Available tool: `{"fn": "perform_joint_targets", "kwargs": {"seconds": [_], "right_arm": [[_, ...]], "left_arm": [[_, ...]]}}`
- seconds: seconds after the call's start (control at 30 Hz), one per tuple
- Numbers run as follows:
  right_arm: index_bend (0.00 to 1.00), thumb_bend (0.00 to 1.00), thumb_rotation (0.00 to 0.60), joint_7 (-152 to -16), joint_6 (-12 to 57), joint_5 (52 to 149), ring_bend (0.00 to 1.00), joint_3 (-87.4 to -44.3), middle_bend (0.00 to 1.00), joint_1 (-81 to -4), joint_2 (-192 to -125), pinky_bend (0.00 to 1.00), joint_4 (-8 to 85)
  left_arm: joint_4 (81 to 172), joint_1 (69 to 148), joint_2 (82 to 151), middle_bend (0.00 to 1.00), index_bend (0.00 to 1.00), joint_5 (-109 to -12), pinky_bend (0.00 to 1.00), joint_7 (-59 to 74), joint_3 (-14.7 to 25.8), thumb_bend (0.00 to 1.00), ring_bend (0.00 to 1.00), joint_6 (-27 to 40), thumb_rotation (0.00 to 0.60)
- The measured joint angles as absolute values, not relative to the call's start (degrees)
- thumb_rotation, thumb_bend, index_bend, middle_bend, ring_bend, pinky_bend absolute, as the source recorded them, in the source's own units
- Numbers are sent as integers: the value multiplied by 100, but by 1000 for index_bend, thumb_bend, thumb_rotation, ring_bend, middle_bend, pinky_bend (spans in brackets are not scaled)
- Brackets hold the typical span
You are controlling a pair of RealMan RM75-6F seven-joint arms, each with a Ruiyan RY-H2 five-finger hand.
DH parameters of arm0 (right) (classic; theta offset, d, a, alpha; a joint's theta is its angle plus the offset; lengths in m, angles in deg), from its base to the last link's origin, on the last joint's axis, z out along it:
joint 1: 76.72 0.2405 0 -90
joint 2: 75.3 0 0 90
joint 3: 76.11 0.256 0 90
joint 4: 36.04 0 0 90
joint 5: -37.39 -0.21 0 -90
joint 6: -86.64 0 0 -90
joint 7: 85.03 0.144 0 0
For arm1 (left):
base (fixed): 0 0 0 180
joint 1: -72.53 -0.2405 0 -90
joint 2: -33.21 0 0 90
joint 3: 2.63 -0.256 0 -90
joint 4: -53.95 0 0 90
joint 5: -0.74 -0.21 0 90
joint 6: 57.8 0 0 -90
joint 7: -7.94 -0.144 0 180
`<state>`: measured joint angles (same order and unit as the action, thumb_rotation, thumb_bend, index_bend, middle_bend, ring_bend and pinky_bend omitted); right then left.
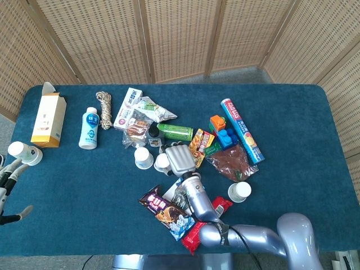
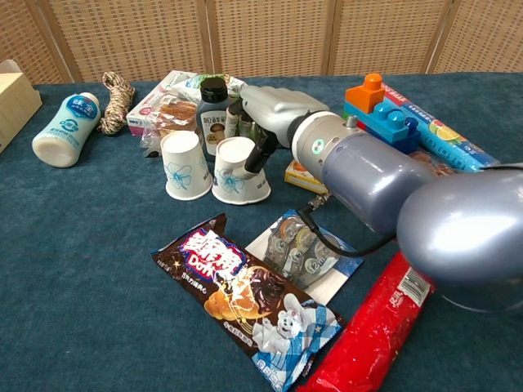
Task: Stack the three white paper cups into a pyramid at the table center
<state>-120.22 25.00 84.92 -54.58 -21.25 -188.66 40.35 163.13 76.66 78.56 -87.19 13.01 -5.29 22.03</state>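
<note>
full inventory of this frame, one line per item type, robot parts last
paper cups: 4, white; two side by side at table centre, one alone to the right, one far left
table: 1, blue cloth
carton: 1, yellow-white, far left
milk bottle: 1, white, beside carton
rope: 1, tan coil, back left
green can: 1, behind cups
toy blocks: 1 cluster, orange-blue, right of centre
tube: 1, blue-red, right
chocolate wrapper: 1, brown, front
red packet: 1, front right
right hand: silver, touching the right-hand centre cup
left hand: far left edge, holds nothing
</note>
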Motion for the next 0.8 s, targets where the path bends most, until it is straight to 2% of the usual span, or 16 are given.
{"fn": "perform_joint_targets", "kwargs": {"seconds": [0.17, 0.37, 0.43, 0.8], "right_arm": [[371, 270, 600, -12012, 2508, 8490, 334, -5453, 474, -2112, -18885, 323, 4017], [101, 169, 600, -11944, 2517, 8529, 302, -5468, 418, -2131, -18861, 323, 4049], [54, 155, 600, -11901, 2524, 8563, 293, -5476, 398, -2144, -18841, 323, 4079], [44, 127, 600, -11750, 2494, 8738, 282, -5512, 348, -2244, -18623, 324, 4365]], "left_arm": [[16310, 7658, 7850, 0, 37, -8727, 0, 1322, -532, 283, 0, 2216, 600], [16306, 7656, 7845, 0, 36, -8729, 0, 1332, -533, 283, 0, 2214, 600], [16304, 7655, 7846, 0, 36, -8733, 0, 1330, -533, 282, 0, 2216, 600], [16305, 7651, 7846, 0, 37, -8756, 0, 1335, -540, 283, 0, 2223, 600]]}}
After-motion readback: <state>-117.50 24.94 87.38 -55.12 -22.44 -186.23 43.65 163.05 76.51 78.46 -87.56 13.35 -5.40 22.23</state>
